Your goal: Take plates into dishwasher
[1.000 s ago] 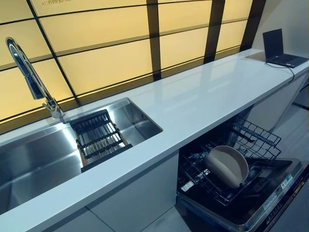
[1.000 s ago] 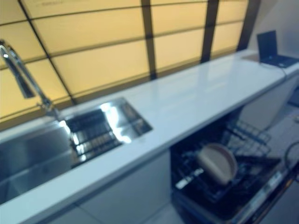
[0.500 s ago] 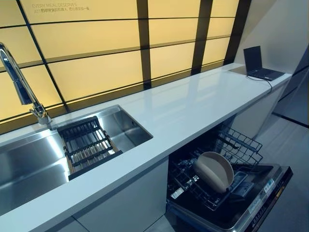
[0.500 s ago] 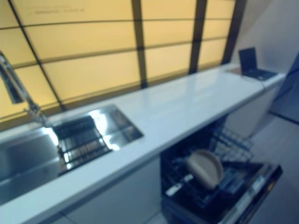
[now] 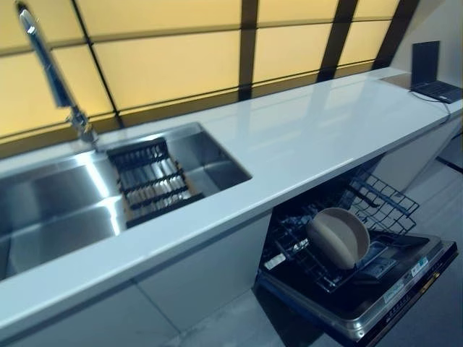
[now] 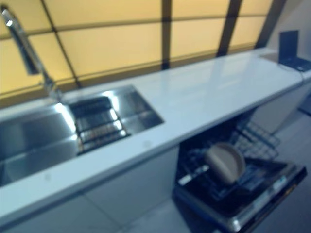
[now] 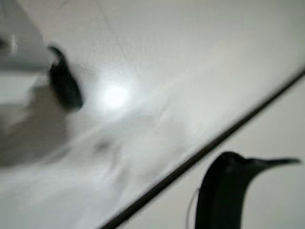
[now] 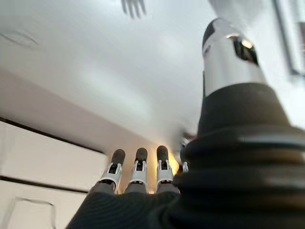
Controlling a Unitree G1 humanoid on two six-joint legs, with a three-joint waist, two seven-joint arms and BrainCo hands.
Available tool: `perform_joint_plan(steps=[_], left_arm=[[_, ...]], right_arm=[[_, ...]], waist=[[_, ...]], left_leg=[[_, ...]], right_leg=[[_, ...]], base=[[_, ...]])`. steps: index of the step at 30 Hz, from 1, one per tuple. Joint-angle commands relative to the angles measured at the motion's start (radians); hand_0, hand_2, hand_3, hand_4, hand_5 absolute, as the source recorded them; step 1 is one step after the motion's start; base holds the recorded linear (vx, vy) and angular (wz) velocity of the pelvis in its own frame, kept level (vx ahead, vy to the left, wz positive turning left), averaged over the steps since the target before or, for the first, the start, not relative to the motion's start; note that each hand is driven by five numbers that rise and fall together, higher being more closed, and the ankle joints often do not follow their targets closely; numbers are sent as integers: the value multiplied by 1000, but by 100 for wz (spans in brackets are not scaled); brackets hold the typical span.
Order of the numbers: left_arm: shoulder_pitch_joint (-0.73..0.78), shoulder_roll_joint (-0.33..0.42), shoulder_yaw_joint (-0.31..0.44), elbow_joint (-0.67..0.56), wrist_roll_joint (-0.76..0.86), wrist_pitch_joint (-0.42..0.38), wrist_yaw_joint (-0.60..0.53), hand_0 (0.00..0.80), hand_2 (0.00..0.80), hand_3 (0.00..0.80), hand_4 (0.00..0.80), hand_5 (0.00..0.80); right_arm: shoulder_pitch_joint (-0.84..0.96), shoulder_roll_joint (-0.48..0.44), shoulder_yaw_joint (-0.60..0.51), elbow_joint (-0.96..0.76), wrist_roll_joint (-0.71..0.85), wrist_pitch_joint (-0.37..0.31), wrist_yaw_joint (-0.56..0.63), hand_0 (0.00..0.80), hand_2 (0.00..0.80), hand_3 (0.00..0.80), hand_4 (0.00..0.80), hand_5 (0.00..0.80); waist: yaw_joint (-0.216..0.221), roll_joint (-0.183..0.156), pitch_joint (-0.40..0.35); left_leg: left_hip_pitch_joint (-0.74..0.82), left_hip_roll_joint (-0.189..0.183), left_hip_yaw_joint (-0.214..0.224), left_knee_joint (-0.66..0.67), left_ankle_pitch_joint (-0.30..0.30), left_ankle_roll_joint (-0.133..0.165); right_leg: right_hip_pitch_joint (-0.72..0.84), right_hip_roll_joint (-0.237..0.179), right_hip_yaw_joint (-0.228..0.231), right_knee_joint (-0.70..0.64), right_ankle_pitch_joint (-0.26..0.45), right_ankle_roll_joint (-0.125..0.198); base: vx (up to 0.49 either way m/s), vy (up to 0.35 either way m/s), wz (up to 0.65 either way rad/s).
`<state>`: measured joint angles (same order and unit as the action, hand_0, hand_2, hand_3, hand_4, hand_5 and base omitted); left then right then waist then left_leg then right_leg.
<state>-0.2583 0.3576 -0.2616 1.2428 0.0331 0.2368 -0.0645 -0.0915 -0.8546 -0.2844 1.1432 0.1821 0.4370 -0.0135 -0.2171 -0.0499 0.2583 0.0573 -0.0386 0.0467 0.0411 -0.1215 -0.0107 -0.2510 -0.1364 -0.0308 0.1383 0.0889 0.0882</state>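
Note:
A beige plate (image 5: 338, 237) stands on edge in the pulled-out lower rack (image 5: 296, 249) of the open dishwasher (image 5: 383, 296), under the white counter at the lower right. Neither hand shows in the eye views. In its wrist view my right hand (image 8: 138, 171) is open, its fingers straight and its thumb (image 8: 228, 57) raised, with nothing in it and pale surfaces behind. The left wrist view shows only a dark blurred part of my left hand (image 7: 221, 191) over a pale floor.
The white counter (image 5: 311, 130) runs from left to right. A steel sink (image 5: 65, 210) with a black drain rack (image 5: 152, 181) and a tall faucet (image 5: 54, 72) lies at the left. A laptop (image 5: 434, 72) sits at the far right. The dishwasher door hangs open low.
The whole picture has shifted, so the camera has moved. The plate stays in the dishwasher rack and nothing on the counter has moved.

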Motion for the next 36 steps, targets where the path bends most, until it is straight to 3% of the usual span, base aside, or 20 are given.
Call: perform_joint_plan(steps=[1,3,6,9,15,17,18,20,23,24,27,28,29,30,31,33,34,36], left_arm=[[80,12,39,57,-45,27,42,0,0,0,0,0],[122,23,69,91,-29,12,49,0,0,0,0,0],[126,49,80,91,-13,16,50,0,0,0,0,0],[130,73,77,59,12,44,37,0,0,0,0,0],[150,91,79,47,42,68,-4,0,0,0,0,0],[172,97,91,64,52,78,-34,0,0,0,0,0],[184,98,102,80,42,78,-38,0,0,0,0,0],[184,101,120,98,39,86,-42,0,0,0,0,0],[163,108,132,116,37,97,-44,0,0,0,0,0],[151,115,134,116,40,101,-39,0,0,0,0,0],[122,146,121,106,34,90,-30,0,0,0,0,0],[120,148,120,105,32,89,-29,0,0,0,0,0],[94,166,120,97,-7,78,-11,0,0,0,0,0],[93,167,121,97,-12,77,-9,0,0,0,0,0],[79,171,125,87,-46,64,5,0,0,0,0,0],[74,171,126,82,-60,58,7,0,0,0,0,0],[62,156,130,42,-117,53,11,0,0,0,0,0],[62,129,131,11,-172,51,10,0,0,0,0,0]], right_arm=[[-22,-14,74,36,-27,14,26,0,0,0,0,0],[-17,-5,77,100,-39,0,37,0,0,0,0,0],[-16,5,86,124,-71,-22,19,0,0,0,0,0],[6,29,77,114,-128,-46,38,0,0,0,0,0],[24,48,86,123,-164,-80,72,0,0,0,0,0],[27,75,96,105,-152,-108,36,0,0,0,0,0],[24,94,107,90,-136,-119,29,0,0,0,0,0],[26,123,111,85,-116,-116,46,0,0,0,0,0],[8,164,121,105,-61,-109,39,0,0,0,0,0],[-9,178,134,108,-50,-118,35,0,0,0,0,0],[-37,198,166,90,-17,-110,28,0,0,0,0,0],[-38,200,168,89,-14,-109,26,0,0,0,0,0],[-48,221,187,80,9,-105,8,0,0,0,0,0],[-49,222,188,80,11,-105,6,0,0,0,0,0],[-50,231,193,74,45,-102,-22,0,0,0,0,0],[-49,235,194,72,57,-101,-33,0,0,0,0,0],[-51,240,188,71,100,-120,-63,0,0,0,0,0],[-64,238,190,64,124,-136,-91,0,0,0,0,0]], waist=[[45,11,14],[63,15,-9],[71,7,-12],[71,-1,10],[92,7,4],[116,15,-10],[139,19,-23],[171,6,-42],[207,-31,-56],[219,-39,-53],[220,-48,-34],[219,-47,-34],[224,-45,-16],[223,-44,-15],[226,-41,-2],[227,-40,4],[232,-17,26],[238,13,49]], left_leg=[[53,-91,-71,15,-87,67],[66,-100,-83,28,-88,68],[54,-111,-57,65,-101,76],[57,-102,-26,70,-85,80],[56,-77,-37,10,-38,82],[40,-43,-24,-9,-9,82],[12,-7,-21,8,-1,84],[-42,33,-20,68,-21,86],[-98,76,-15,152,-59,75],[-116,108,-11,177,-65,64],[-162,183,-38,212,-51,28],[-166,186,-40,215,-51,26],[-192,238,-66,214,-13,-4],[-195,241,-69,214,-11,-6],[-219,269,-89,210,20,-25],[-230,276,-97,209,32,-31],[-259,294,-121,175,91,-54],[-268,299,-151,112,146,-68]], right_leg=[[-45,121,-49,-58,69,23],[-21,120,-58,-104,80,16],[-20,95,-63,-103,98,35],[-23,72,-70,-116,115,59],[4,38,-51,-76,116,62],[44,-5,-30,-22,107,57],[86,-38,-4,23,89,48],[162,-93,28,29,81,42],[217,-181,21,-25,135,72],[214,-205,12,-33,148,83],[198,-189,37,-40,96,88],[195,-185,39,-37,92,87],[188,-151,31,0,4,85],[187,-148,29,3,-2,84],[184,-121,18,29,-68,87],[182,-115,7,37,-86,86],[168,-90,-27,71,-149,82],[150,-57,-48,105,-196,53]], base=[[-299,52,-26],[-295,52,-15],[-185,45,5],[-136,4,7],[-145,-58,1],[-242,-246,-8],[-256,-365,-41],[-227,-455,-82],[-172,-524,14],[-172,-516,-31],[-173,-525,-48],[-190,-533,-16],[-139,-371,6],[-225,-549,26],[-103,-231,7],[-196,-310,11],[-340,-436,30],[-303,-377,41]])
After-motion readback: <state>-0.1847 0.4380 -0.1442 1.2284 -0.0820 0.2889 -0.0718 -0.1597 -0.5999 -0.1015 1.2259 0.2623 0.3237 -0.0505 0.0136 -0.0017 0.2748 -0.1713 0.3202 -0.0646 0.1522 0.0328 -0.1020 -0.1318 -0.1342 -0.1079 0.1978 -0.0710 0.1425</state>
